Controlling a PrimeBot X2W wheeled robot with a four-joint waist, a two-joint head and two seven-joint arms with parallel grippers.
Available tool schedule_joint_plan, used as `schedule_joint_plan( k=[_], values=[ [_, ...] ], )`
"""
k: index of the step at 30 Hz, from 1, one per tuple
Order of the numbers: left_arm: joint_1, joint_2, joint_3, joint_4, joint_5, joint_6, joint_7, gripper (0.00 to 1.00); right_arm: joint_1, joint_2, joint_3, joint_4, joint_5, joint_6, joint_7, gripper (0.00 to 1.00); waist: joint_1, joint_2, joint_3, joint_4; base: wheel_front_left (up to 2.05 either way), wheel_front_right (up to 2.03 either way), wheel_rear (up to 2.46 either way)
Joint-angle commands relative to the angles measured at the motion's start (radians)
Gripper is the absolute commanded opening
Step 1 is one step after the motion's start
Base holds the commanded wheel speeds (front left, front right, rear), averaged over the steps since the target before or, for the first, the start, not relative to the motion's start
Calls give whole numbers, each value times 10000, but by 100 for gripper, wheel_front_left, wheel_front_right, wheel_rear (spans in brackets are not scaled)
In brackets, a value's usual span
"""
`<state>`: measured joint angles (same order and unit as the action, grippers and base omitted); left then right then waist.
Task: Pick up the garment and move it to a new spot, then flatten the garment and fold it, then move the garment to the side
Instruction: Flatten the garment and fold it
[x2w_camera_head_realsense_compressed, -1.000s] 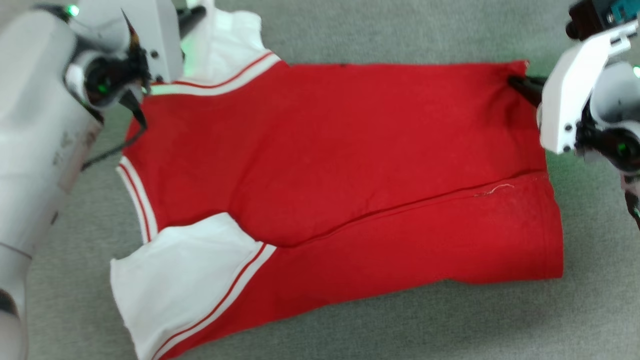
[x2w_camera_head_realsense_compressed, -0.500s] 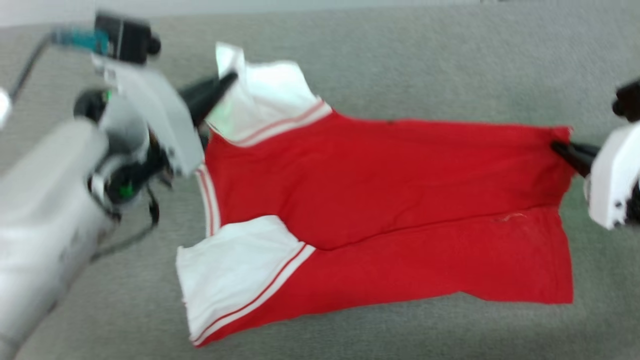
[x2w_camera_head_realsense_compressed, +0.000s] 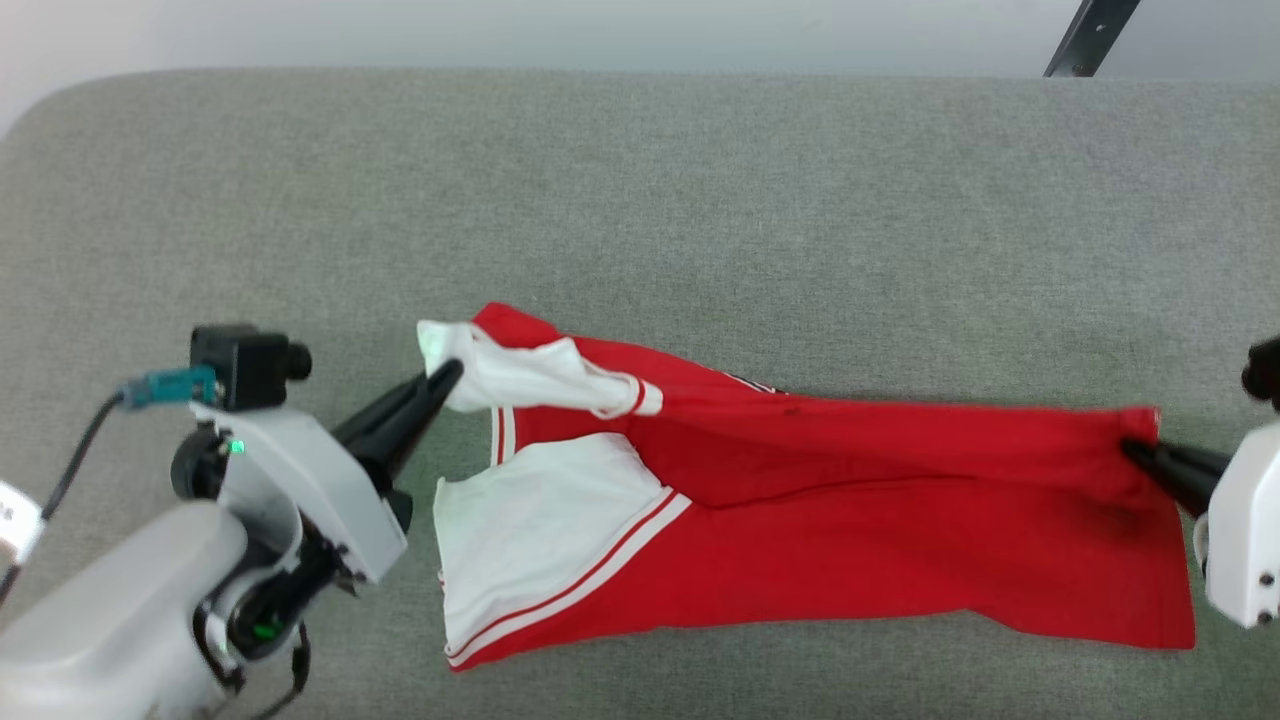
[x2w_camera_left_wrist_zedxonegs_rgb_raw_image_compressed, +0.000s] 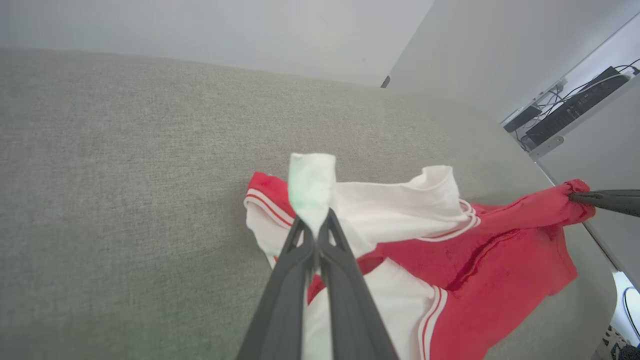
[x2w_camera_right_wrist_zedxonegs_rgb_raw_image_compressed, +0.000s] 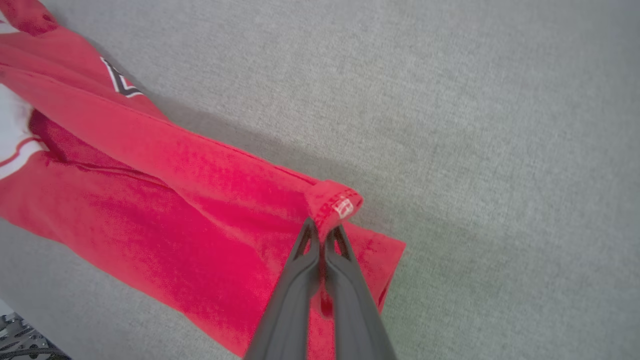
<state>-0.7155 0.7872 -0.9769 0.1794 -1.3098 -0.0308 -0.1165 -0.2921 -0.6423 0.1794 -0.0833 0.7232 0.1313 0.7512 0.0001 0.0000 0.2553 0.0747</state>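
Grey woven fabric surface spreads wide beneath the red jersey-style T-shirt with white sleeves, lying towards its near edge. Both my claws are clamped tight on it, apparently stretching the top layer taut for a fold: left gripper on a white sleeve tip, right gripper on the red hem corner.

Red-and-white garment on grey upholstery

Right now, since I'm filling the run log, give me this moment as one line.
garment: far edge lifted, rest on grey surface | left gripper: shut on sleeve | right gripper: shut on hem corner | phase: folding
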Motion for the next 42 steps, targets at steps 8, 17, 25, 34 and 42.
schedule_joint_plan(
  k=[8, 17, 25, 34, 42],
  values=[
    [950, 242, 167, -865, -145, 626, -729, 0, 1111, 645, -826, -546, -412, -12, 501, 0, -1, 0, 389, -80, 0, 0, 0],
    [1159, -63, 89, -346, 74, 820, -1013, 0, 1096, 1222, -875, -355, -855, -12, 242, 0, -1, 0, 864, -278, 0, 0, 0],
    [1089, -355, -155, 311, 237, 821, -840, 15, 811, 1389, -527, -22, -989, -12, -66, 31, -1, 0, 797, -377, 0, 0, 0],
    [1667, -449, 173, 171, 286, 1057, -1296, 100, 1096, 1329, -982, -304, -595, -12, -107, 100, -1, 0, 205, -343, 0, 0, 0],
    [2828, -905, 1496, -543, 686, 1785, -1493, 100, 1725, 1197, -1828, -144, -376, -12, 406, 100, -1, 0, -368, -56, 0, 0, 0]
  ],
)
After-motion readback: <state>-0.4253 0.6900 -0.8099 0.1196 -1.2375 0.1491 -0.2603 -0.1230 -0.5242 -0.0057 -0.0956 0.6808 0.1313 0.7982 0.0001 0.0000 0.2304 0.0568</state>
